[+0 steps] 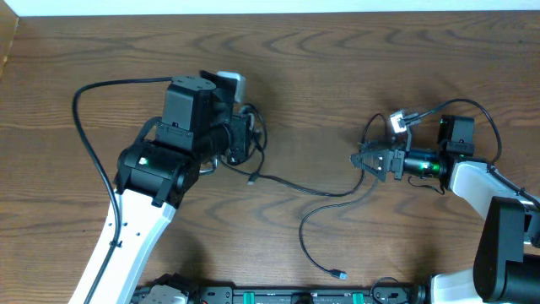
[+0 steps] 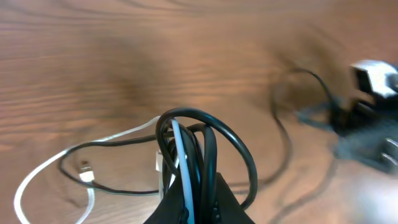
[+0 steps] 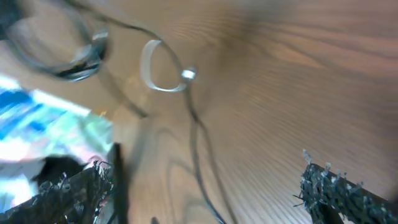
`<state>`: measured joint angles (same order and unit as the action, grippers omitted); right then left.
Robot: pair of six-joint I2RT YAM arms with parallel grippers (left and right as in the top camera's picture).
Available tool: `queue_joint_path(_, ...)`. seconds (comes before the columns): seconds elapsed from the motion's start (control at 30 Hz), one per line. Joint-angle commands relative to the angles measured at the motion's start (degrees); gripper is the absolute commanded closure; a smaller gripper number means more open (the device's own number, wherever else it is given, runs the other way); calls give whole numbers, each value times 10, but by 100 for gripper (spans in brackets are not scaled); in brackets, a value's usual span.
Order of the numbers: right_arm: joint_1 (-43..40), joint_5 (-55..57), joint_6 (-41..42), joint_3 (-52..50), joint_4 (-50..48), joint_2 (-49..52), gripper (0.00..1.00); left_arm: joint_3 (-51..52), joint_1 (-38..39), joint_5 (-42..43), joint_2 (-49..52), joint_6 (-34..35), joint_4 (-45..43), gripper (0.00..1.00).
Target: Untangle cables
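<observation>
At left-centre of the overhead view, the left gripper is clamped shut on the bundle of cables, holding it well above the wooden table. The left wrist view shows the grip closely. Several black loops and 1 pale cord rise out of the closed jaws as a tight arch, wound over each other. To the lower left of that frame a white cord spills from the bundle in a wide loop on the wood, with a small plug lying inside it.

Moving right in the overhead view, 1 thin black cord trails out of the bundle across the middle of the table and curves up toward the right arm. A second strand bends down to a plug end at lower centre. These 2 runs lie loose and do not cross.

At right-centre the right gripper stands wide, its jaws far apart. Its own blurred view shows nothing between them. The same black strand runs over the wood below, and I cannot tell if it touches either finger.

My judgement is that the task is at an early stage. 1 or 2 lengths are drawn out, but the core in the left grip is a knotted coil, and each cord has yet to be pulled free and laid apart.
</observation>
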<state>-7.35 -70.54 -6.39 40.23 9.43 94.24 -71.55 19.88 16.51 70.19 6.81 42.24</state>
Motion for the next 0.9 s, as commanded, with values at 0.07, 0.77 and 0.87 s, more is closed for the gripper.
queue_joint_path(0.07,-7,172,122,1,24,3,1,-17,-2,103,-1,-107,24,92)
queue_joint_path(0.77,-102,226,177,9,153,-8,1,-17,-2,17,-1,-188,49,92)
queue_joint_path(0.87,-111,247,175,19,193,-33,1,-17,-2,7,-1,-187,42,92)
